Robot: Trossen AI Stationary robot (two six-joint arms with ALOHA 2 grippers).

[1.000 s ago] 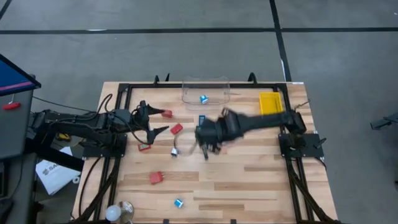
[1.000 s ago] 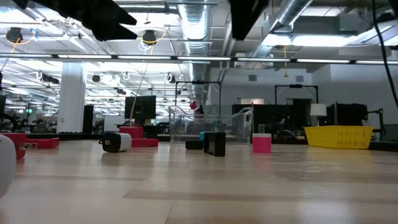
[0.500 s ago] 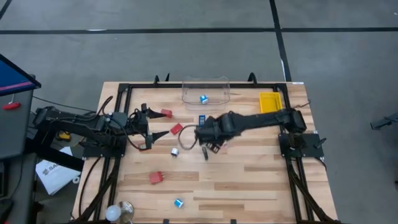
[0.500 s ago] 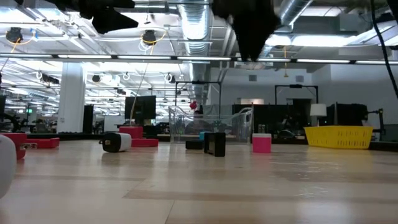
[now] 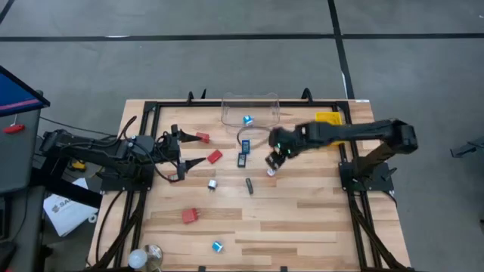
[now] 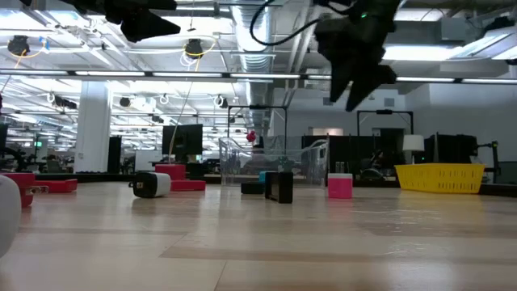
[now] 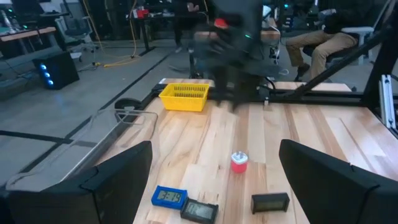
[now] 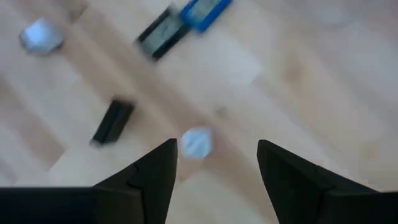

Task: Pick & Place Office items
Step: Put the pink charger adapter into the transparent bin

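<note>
The office items lie scattered on the wooden table: red blocks (image 5: 203, 137) (image 5: 215, 156) (image 5: 189, 215), a blue rectangle (image 5: 245, 145), a dark rectangle (image 5: 241, 159), a short dark stick (image 5: 249, 185), and blue-and-silver pieces (image 5: 217, 245) (image 5: 247, 119), one of them in the clear tub (image 5: 249, 108). My right gripper (image 5: 273, 159) hangs open above the table, pointing steeply down over a small pink piece with a white top (image 8: 196, 142) (image 5: 271, 171). At the table's left, my left gripper (image 5: 198, 147) is held level and open with nothing between its fingers.
A yellow tray (image 5: 328, 121) sits at the far right, partly under my right arm. A white bulb (image 5: 138, 259) lies at the near left corner. A white-and-silver piece (image 5: 212, 183) rests near the middle. The near half of the table holds few things.
My right gripper has shifted slightly right near the table's middle and come down lower, tipping from nearly level to pointing steeply down. It now hangs over the pink piece. The items on the table have not moved.
</note>
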